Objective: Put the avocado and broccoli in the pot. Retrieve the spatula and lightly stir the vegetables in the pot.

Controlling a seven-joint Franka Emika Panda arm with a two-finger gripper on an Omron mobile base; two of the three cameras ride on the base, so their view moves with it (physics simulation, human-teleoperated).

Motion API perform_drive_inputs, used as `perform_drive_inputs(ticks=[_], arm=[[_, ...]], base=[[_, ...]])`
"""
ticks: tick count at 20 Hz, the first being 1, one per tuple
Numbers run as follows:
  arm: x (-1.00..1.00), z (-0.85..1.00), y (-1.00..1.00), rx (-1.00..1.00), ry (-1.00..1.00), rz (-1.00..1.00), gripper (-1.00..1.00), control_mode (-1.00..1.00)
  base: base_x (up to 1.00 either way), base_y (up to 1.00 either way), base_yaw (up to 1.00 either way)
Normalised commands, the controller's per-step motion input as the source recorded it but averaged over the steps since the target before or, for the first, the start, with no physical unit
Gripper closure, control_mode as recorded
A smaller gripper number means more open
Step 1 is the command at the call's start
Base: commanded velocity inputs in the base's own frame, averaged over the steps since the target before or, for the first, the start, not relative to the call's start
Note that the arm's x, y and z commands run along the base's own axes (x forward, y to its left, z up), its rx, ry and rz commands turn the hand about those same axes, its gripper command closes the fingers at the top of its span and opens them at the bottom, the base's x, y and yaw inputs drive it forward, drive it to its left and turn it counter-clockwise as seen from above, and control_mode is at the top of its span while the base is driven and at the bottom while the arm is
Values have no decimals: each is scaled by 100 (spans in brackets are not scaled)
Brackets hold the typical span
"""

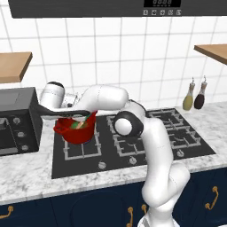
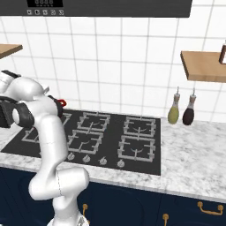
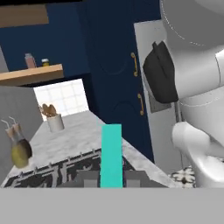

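The red pot [image 1: 79,131] stands on the far left burner of the black hob [image 1: 133,137], close beside the black microwave [image 1: 17,126] at the left end of the marble surface [image 1: 26,173]. In the right base view just a sliver of the pot's red rim [image 2: 63,103] peeks out behind the arm. Inside the pot, small green and pale lumps, the vegetables [image 1: 79,125], lie at the bottom; they are too small to tell apart clearly.

The white arm bends over from the near right and reaches left, its wrist lying level just above the pot's rim. The end effector [image 3: 111,179] is closed on the spatula [image 3: 111,155]: in the hand view the teal handle rises straight up from between the two dark finger tips, which press against it on both sides. In the left base view a thin teal strip of the spatula [image 1: 76,119] slants down past the wrist towards the pot's opening. Its head is hidden.

Two glass bottles [image 1: 194,98], one olive and one dark, stand together against the tiled wall at the far right of the surface, well apart from the pot.
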Motion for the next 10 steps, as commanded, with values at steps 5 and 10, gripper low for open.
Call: perform_drive_inputs(ticks=[5, 10], arm=[[20, 71, -38, -46, 32, -7, 100, -100], [30, 100, -14, -28, 17, -8, 100, -100]], base=[[0, 0, 0], [0, 0, 0]])
